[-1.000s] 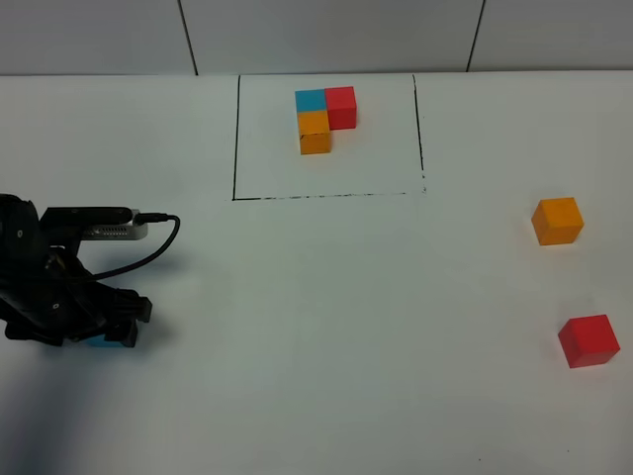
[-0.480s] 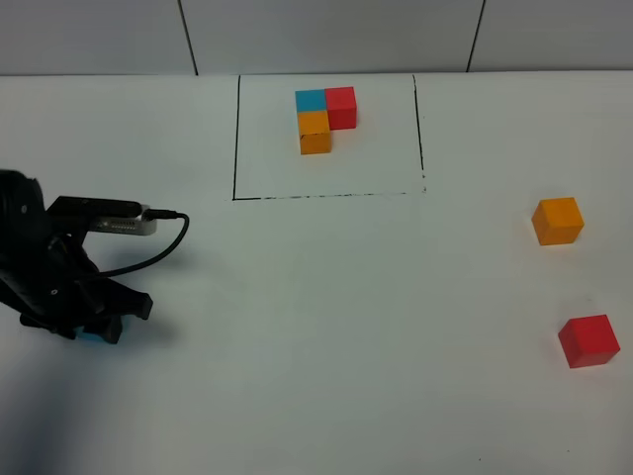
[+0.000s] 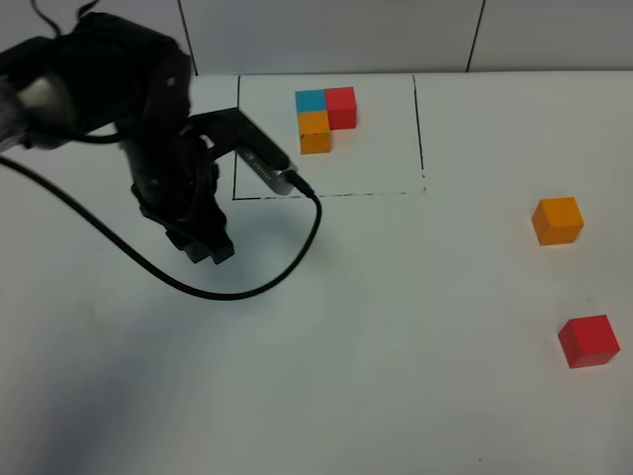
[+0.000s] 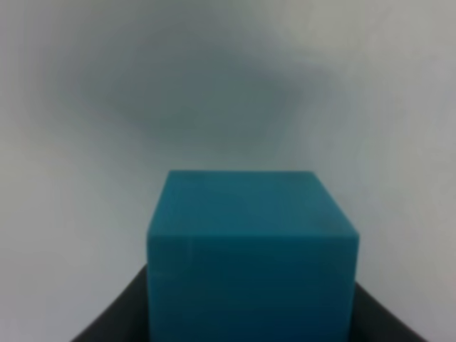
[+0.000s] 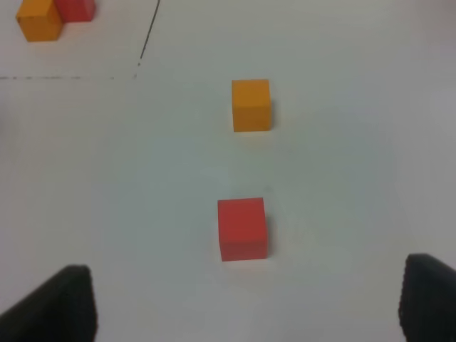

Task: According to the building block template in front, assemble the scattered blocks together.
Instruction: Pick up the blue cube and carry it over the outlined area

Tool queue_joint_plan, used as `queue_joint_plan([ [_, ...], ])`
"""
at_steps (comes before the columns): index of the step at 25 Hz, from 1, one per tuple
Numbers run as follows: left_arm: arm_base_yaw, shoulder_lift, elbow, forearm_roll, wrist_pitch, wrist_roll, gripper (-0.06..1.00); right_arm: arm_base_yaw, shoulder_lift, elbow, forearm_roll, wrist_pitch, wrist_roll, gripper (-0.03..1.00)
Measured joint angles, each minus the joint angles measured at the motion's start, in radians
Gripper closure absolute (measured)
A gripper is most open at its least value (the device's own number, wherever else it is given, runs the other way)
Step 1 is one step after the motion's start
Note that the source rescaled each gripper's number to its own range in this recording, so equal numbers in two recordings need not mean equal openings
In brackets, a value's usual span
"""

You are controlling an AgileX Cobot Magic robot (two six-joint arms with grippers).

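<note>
High view: the left pincer (image 3: 205, 245) hangs above the bench (image 3: 396, 396), left of centre. The building block template (image 3: 324, 117) sits far, inside a black-lined rectangle (image 3: 235, 148). The orange block (image 3: 557, 220) and red block (image 3: 588, 340) lie at the right, apart.
Left wrist: the pincer is clamped on the teal-blue block (image 4: 251, 249).
Right wrist: the right pincer (image 5: 246, 299) is spread wide, holding nothing, nearer than the red block
</note>
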Motion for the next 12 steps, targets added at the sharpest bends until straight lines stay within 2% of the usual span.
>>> queue_joint_plan([
  [4,-0.059,0.162,-0.227,0.051,0.083,0.066,0.92,0.0,0.0,0.0,0.0,0.0,0.0,0.24],
  [12,-0.151,0.399,-0.545,0.054,0.083,0.271,0.92,0.0,0.0,0.0,0.0,0.0,-0.001,0.24],
])
